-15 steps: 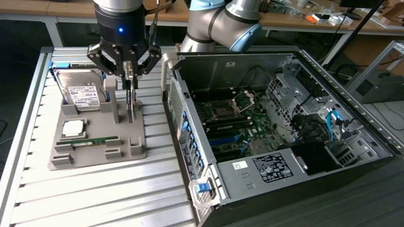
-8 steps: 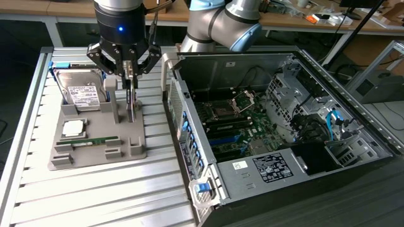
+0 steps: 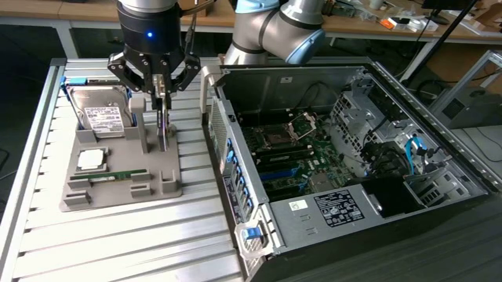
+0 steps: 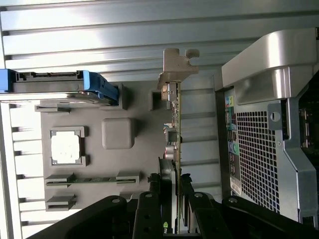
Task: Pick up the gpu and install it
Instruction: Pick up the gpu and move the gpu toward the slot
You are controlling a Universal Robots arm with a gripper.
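My gripper [image 3: 161,89] is clenched on the top edge of the gpu [image 3: 163,126], with 1 finger on each face of the card. In the wrist view my fingers [image 4: 147,209] sit close against either side of its thin edge.

The gpu stands upright on its long edge in the grey parts holder [image 3: 117,191] on the slatted table [image 3: 117,247]. Its lower edge looks to be down at the holder's slot. I cannot tell whether it has cleared the slot at all.

Reading the exterior view as a clock face centred on the gpu:
- The hard drive [image 3: 102,114] is at 9 o'clock, just beside the gpu.
- The green memory stick [image 3: 110,174] is at 7 o'clock.
- The open computer case [image 3: 274,82] is at 3 o'clock, near the holder.
- The motherboard [image 3: 290,158] is at 4 o'clock, inside the case.

By my judgement, the grasp is made, so I am about 1 step in. The gpu is well apart from the motherboard, so the lift, the carry and the seating are all not yet done.
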